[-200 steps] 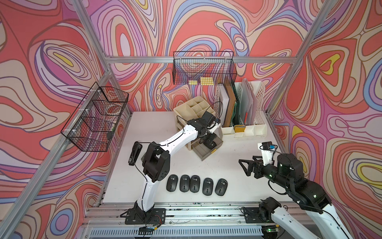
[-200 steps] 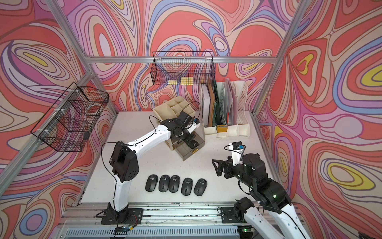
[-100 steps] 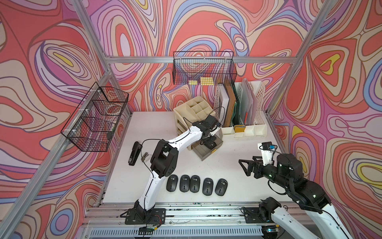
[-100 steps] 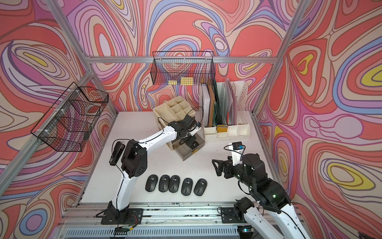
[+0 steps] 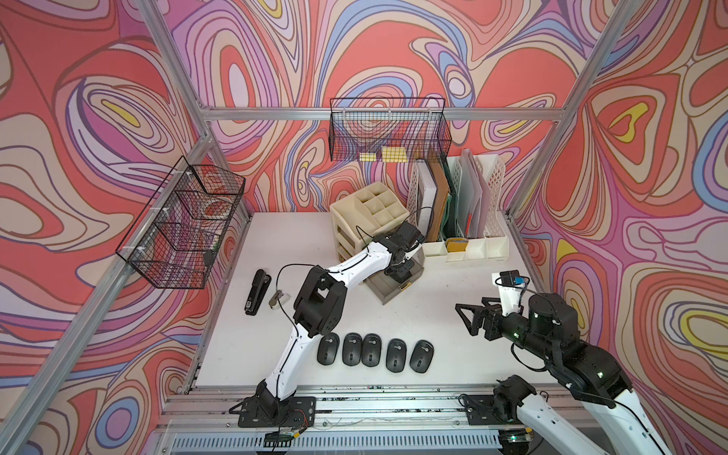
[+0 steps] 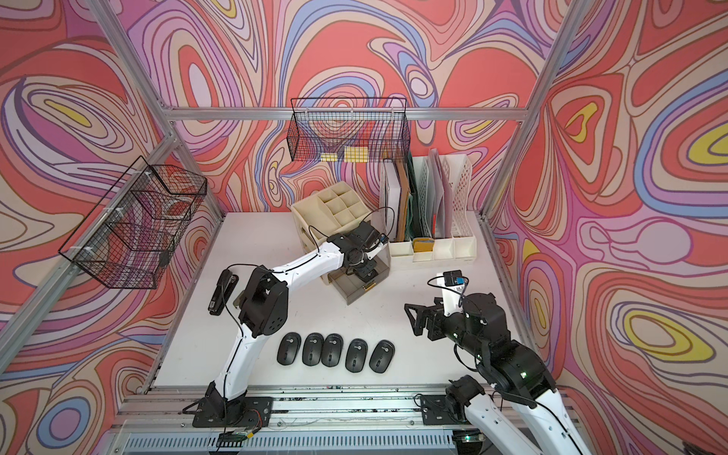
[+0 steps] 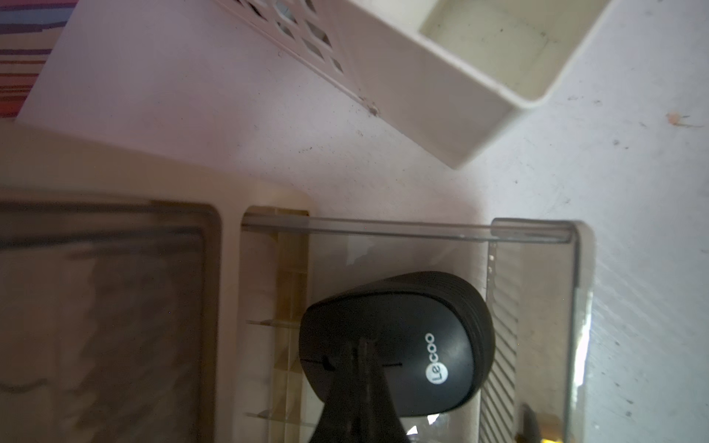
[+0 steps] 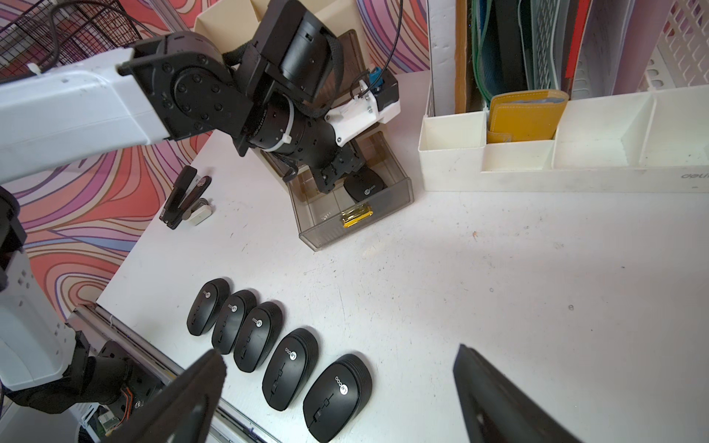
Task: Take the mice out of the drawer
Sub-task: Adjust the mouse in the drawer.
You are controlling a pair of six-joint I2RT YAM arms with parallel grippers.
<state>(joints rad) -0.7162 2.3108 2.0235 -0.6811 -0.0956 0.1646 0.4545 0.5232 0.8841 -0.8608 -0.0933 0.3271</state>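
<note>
Black mice (image 5: 371, 349), five, line the table's (image 5: 453, 370) front edge. The left gripper (image 7: 362, 345), pinched shut and empty, has dropped onto the last mouse (image 7: 433, 326) in the drawer (image 8: 356, 226). The right gripper (image 5: 465, 320) gapes.

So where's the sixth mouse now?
The sixth mouse lies inside the pulled-out drawer, under the shut left gripper, near the white file rack; both wrist views show it.

The left arm's elbow (image 5: 320, 301) has swung away from the stapler (image 5: 256, 291), uncovering the staple remover (image 5: 277, 298).
</note>
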